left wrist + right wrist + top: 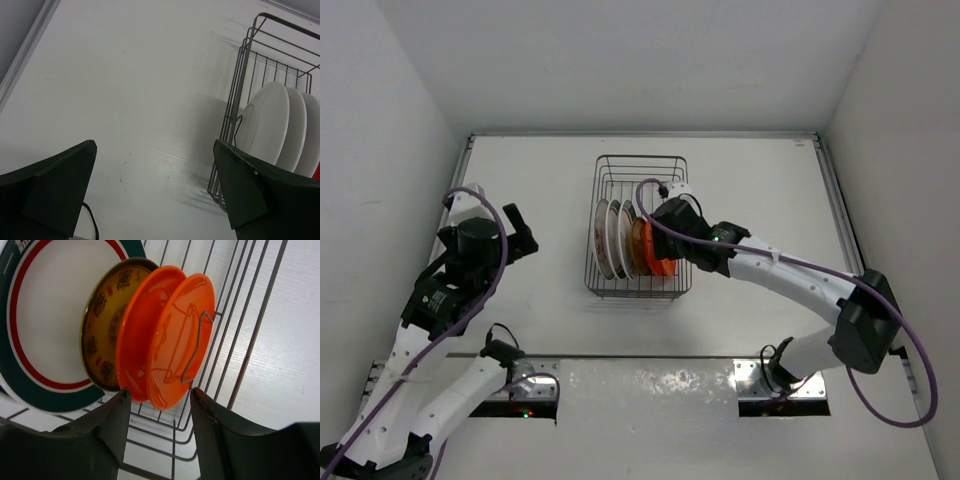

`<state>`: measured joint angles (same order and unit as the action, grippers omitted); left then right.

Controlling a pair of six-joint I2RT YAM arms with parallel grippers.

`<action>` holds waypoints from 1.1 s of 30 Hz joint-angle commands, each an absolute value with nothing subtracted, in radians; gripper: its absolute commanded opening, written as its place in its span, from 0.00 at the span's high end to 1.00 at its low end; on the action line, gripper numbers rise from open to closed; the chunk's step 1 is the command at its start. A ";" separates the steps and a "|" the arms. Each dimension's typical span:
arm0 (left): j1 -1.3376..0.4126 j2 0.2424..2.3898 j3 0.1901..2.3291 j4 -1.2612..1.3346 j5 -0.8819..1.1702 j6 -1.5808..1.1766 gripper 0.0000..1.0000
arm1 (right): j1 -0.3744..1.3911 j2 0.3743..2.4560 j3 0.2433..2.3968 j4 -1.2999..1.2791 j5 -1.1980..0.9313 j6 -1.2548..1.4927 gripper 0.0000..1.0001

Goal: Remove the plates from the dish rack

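Observation:
The grey wire dish rack (640, 158) stands at the table's middle. Several plates stand on edge in it: white ones (605, 240) on the left, an amber-brown one (638, 248), and orange ones (662, 265) on the right. In the right wrist view I see two orange plates (182, 335), the amber plate (102, 325) and a white plate with a green and red rim (45, 315). My right gripper (159, 396) is half open and closing inside the rack, its fingers either side of the orange plates' edges. My left gripper (155, 150) is open and empty over bare table, left of the rack (240, 100).
White walls close in the table on the left, back and right. A raised metal rail (640, 133) runs along the far edge. The arms' base plates (650, 375) lie at the near edge. White plates (272, 120) show in the left wrist view.

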<state>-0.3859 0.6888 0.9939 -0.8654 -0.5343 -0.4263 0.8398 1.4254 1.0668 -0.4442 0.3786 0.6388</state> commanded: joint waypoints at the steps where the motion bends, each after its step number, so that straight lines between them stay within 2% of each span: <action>1: -0.390 0.683 0.973 -0.815 -0.499 -0.413 0.00 | 0.854 1.459 1.118 -0.379 0.436 0.673 0.50; 6: -0.390 0.677 0.957 -0.811 -0.480 -0.408 0.00 | 0.871 1.526 1.175 -0.403 0.492 0.673 0.52; 12: -0.390 0.655 0.954 -0.807 -0.463 -0.400 0.00 | 0.871 1.574 1.170 -0.399 0.531 0.684 0.64; 18: -0.390 0.652 0.954 -0.804 -0.460 -0.397 0.00 | 0.876 1.583 1.169 -0.397 0.543 0.686 0.65; 24: -0.390 0.652 0.953 -0.801 -0.460 -0.399 0.00 | 0.876 1.612 1.181 -0.391 0.532 0.678 0.79; 26: -0.390 0.649 0.953 -0.801 -0.462 -0.399 0.00 | 0.876 1.631 1.196 -0.396 0.525 0.678 0.88; 30: -0.390 0.637 0.953 -0.801 -0.463 -0.400 0.00 | 0.876 1.628 1.224 -0.399 0.506 0.678 0.91; 32: -0.390 0.635 0.953 -0.801 -0.463 -0.400 0.00 | 0.876 1.608 1.238 -0.410 0.505 0.677 1.00; 33: -0.390 0.635 0.953 -0.801 -0.465 -0.400 0.00 | 0.876 1.595 1.253 -0.414 0.505 0.675 1.00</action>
<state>-0.3859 0.6453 0.9535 -0.8406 -0.4667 -0.4122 0.8730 1.6314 1.1851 -0.4263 0.5003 0.6857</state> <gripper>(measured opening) 0.999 0.019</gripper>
